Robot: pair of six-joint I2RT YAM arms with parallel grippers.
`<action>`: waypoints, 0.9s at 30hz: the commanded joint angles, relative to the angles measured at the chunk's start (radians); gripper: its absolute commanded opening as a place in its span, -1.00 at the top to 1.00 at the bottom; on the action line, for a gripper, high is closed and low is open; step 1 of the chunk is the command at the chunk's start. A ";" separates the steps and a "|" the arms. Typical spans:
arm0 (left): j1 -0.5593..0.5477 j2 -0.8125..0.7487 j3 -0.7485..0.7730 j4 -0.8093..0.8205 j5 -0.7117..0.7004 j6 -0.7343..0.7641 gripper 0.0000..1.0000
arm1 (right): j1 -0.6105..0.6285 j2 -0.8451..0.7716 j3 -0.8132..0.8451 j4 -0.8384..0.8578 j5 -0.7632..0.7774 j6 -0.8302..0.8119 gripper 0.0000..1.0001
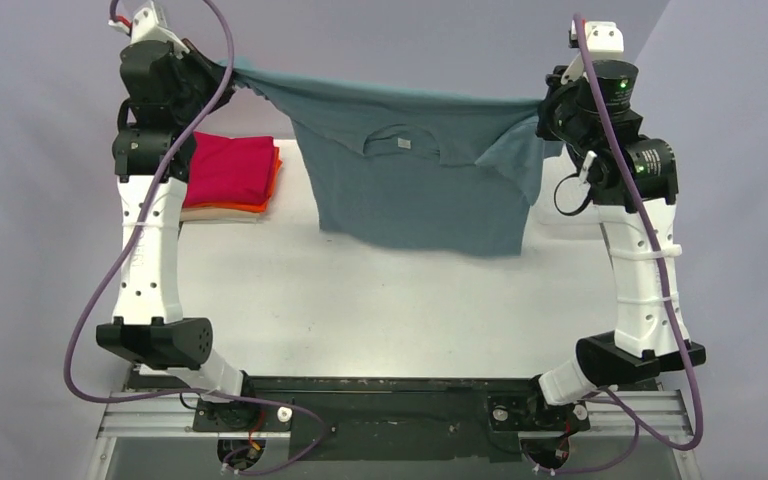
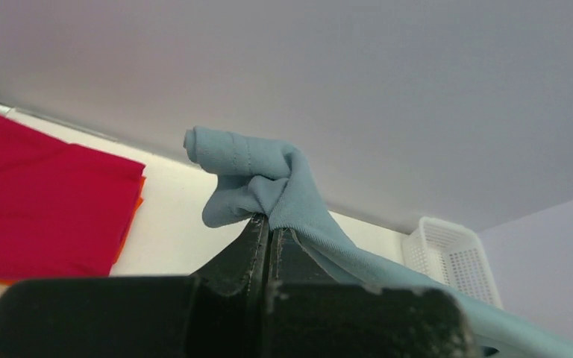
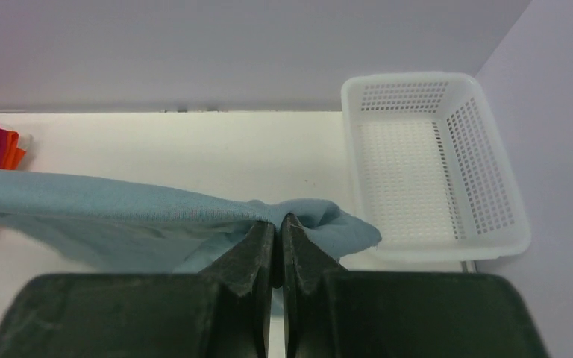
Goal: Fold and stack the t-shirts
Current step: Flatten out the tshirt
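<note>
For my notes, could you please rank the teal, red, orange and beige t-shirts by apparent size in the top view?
1. teal t-shirt
2. red t-shirt
3. orange t-shirt and beige t-shirt: only edges show, too alike to rank.

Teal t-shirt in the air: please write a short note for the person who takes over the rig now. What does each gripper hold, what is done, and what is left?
Left gripper: shut on a bunched edge of the teal t-shirt, raised high.
Right gripper: shut on the opposite edge of it.
The shirt hangs spread between the two arms above the table; whether its hem touches cannot be told.
Done: red t-shirt lies folded on the orange t-shirt and beige t-shirt, stacked at far left.
Left: lay the hanging shirt flat, fold it, and probably place it on that stack.
The white basket stands at far right.
</note>
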 commanded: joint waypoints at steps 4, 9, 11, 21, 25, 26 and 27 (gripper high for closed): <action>0.047 -0.112 0.015 -0.024 0.019 0.026 1.00 | -0.036 -0.167 -0.149 0.053 -0.104 0.009 1.00; 0.074 -0.294 -0.407 -0.110 -0.035 0.069 1.00 | -0.044 -0.269 -0.403 -0.192 -0.231 0.044 1.00; 0.075 -0.355 -0.575 -0.108 -0.038 0.072 1.00 | -0.044 -0.293 -0.520 -0.270 -0.317 0.039 1.00; 0.075 -0.160 -0.837 -0.095 -0.084 -0.018 0.37 | -0.040 -0.128 -0.810 -0.288 -0.118 0.064 0.12; 0.071 -0.110 -0.801 -0.107 -0.087 -0.022 -0.67 | -0.038 -0.075 -0.809 -0.257 -0.081 0.071 -0.46; 0.070 -0.116 -0.805 -0.103 -0.085 -0.022 -0.72 | -0.038 -0.074 -0.811 -0.249 -0.081 0.072 -0.53; 0.067 -0.133 -0.808 -0.091 -0.080 -0.025 -0.73 | -0.038 -0.075 -0.811 -0.233 -0.082 0.074 -0.56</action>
